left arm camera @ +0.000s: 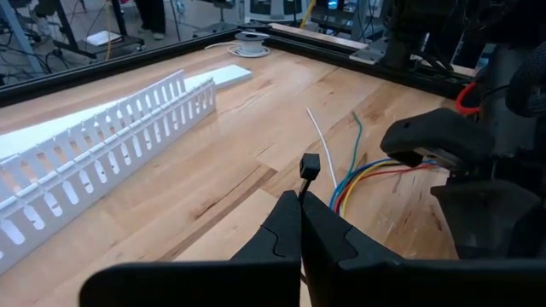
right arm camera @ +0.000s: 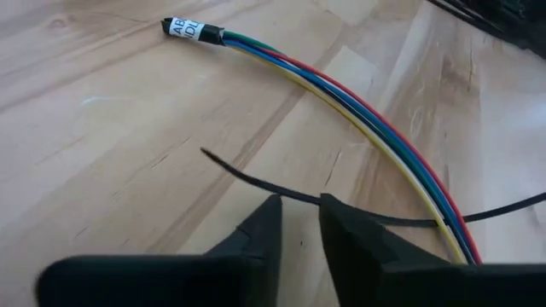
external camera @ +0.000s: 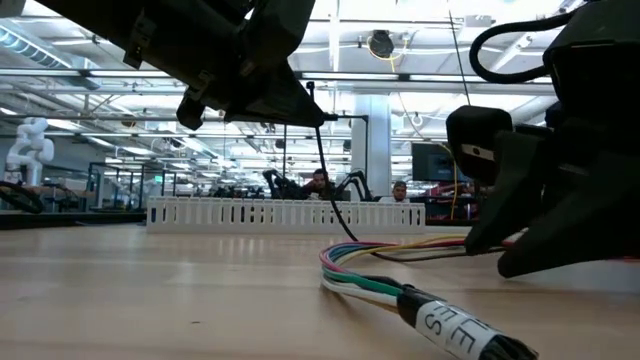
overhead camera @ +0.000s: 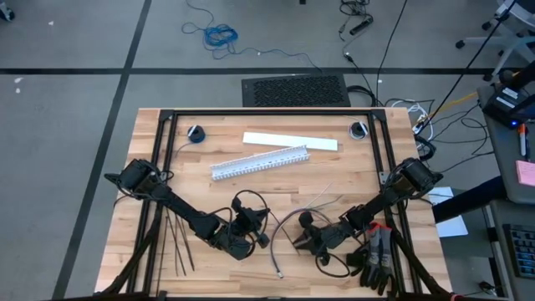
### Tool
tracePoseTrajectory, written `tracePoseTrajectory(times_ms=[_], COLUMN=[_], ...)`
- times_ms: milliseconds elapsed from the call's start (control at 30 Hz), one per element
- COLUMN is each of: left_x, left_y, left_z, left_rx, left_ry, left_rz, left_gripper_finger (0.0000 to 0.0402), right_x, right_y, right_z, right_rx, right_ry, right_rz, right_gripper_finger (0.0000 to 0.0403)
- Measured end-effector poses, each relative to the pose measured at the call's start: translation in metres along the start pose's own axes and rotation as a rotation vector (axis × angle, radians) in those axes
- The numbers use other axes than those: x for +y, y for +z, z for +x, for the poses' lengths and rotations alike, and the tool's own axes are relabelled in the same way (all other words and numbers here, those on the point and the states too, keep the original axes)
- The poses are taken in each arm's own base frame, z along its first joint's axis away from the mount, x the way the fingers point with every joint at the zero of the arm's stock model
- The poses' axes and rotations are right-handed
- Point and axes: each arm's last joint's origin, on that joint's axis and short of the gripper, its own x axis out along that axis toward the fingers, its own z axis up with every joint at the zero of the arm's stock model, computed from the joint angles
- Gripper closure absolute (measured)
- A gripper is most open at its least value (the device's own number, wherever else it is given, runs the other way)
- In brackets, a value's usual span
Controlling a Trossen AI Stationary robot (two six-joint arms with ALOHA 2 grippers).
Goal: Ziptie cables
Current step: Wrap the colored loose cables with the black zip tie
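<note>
Left end effector [left arm camera: 300, 203] lower middle: pinched shut on ziptie [left arm camera: 309, 165] | right end effector [right arm camera: 299, 209]: fingers slightly apart, held nothing | risk: your ziptie tip could miss the cables [right arm camera: 367, 115] and slide off the worktop [overhead camera: 334, 180].

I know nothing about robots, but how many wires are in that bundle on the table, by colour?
white wire: 1
green wire: 1
blue wire: 1
yellow wire: 1
red wire: 1
Total: 5
</note>
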Motion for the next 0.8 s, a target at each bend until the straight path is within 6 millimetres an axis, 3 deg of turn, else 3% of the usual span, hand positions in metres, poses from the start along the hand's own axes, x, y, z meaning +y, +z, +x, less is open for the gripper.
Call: tracePoseTrajectory(times_ms=[267,800], left_x=[0.0002,-0.0002], left_y=[0.0002,0.0007], left_z=[0.0004,0.0004], left_rx=[0.000,-0.004], left_ry=[0.001,-0.001], left_rz=[-0.001,-0.009], left_gripper_finger=[0.0402,0.0402], right_x=[-0.0002,-0.0082], right_y=[0.0012,0.0003], right_z=[-0.0002,0.0022], right_rx=[-0.018,-0.043], right_ry=[-0.003,0.012], right_rz=[-0.022,-0.015], right_gripper_finger=[0.0256,0.0307])
